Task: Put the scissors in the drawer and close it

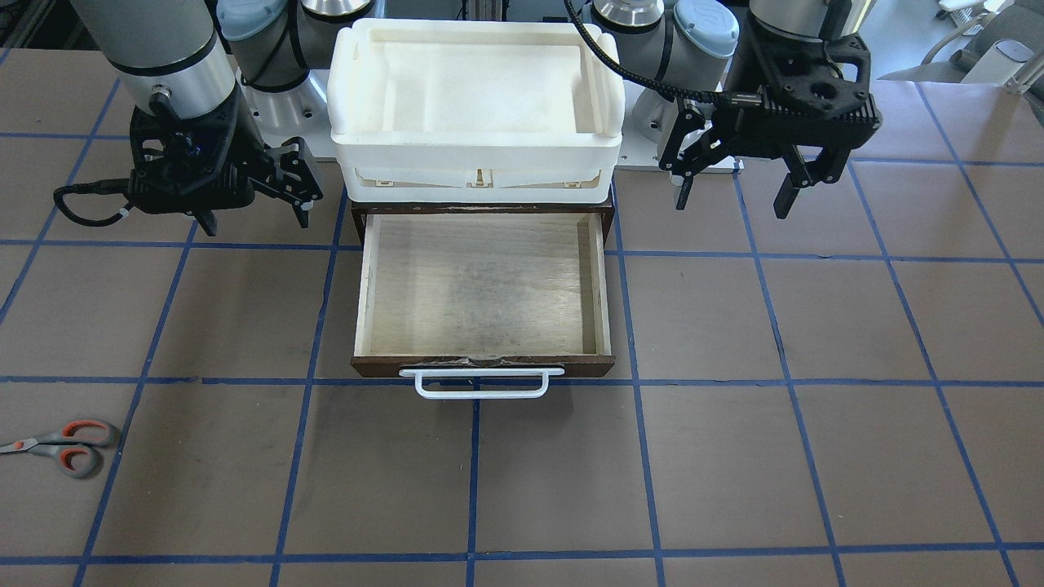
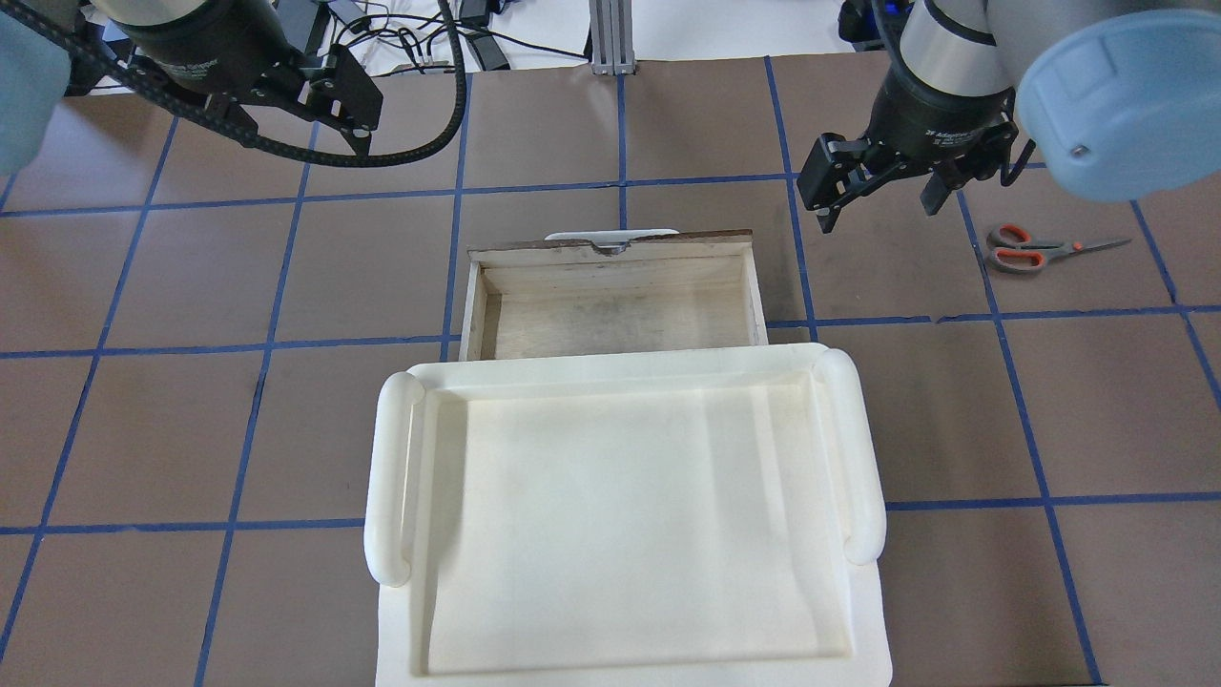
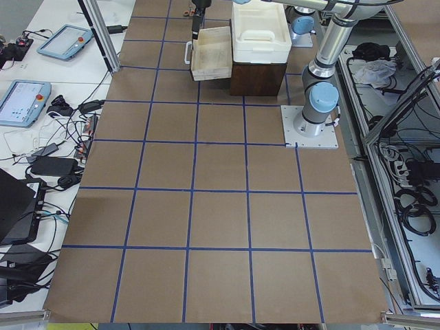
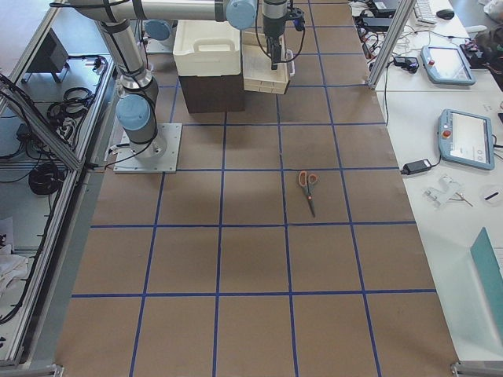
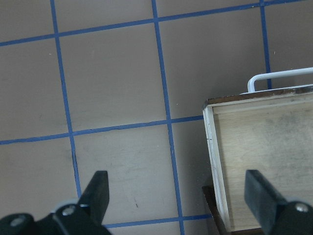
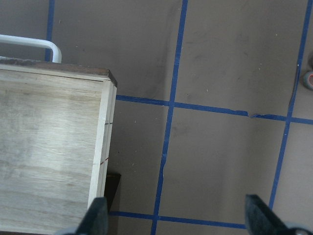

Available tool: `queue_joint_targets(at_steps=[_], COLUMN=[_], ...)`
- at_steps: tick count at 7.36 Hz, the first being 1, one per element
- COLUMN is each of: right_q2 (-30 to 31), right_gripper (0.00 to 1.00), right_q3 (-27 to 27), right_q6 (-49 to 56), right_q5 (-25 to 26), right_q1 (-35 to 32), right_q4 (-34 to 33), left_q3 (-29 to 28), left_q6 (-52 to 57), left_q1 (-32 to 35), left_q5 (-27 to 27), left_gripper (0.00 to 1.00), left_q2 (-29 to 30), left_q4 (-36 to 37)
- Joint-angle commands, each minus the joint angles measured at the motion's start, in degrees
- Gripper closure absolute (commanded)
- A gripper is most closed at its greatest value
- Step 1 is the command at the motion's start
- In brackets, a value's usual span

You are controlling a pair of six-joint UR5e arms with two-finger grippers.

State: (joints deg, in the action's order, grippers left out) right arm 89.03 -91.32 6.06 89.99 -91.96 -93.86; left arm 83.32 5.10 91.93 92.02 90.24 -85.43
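Note:
The scissors (image 1: 61,447) lie flat on the table on my right side, grey handles with orange lining, and also show in the overhead view (image 2: 1035,250) and the right side view (image 4: 306,184). The drawer (image 1: 481,277) is pulled out and empty, with a pale plywood floor (image 2: 610,305), a dark front and a white bar handle (image 1: 481,383). My right gripper (image 1: 255,220) (image 2: 879,210) is open and empty, hovering between the drawer and the scissors. My left gripper (image 1: 734,200) (image 5: 178,196) is open and empty beside the drawer's other side.
A white plastic tray (image 1: 477,155) sits on the dark cabinet above the drawer, its rim (image 2: 391,477) large in the overhead view. Blue tape lines grid the brown table. An edge of a scissors handle (image 6: 308,79) shows in the right wrist view.

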Motion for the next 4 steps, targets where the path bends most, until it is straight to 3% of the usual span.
queue_joint_targets(at_steps=[1, 4], right_q2=[0.1, 0.1], right_gripper=[0.00, 0.00], right_q3=[0.0, -0.2], right_q6=[-0.3, -0.9], right_q5=[-0.3, -0.1], right_q1=[0.0, -0.4], right_q4=[0.2, 0.2], left_q3=[0.0, 0.0], left_q6=[0.0, 0.0], left_q1=[0.0, 0.0], left_q5=[0.0, 0.0], left_gripper=[0.00, 0.00], left_q2=[0.0, 0.1], left_q4=[0.0, 0.0])
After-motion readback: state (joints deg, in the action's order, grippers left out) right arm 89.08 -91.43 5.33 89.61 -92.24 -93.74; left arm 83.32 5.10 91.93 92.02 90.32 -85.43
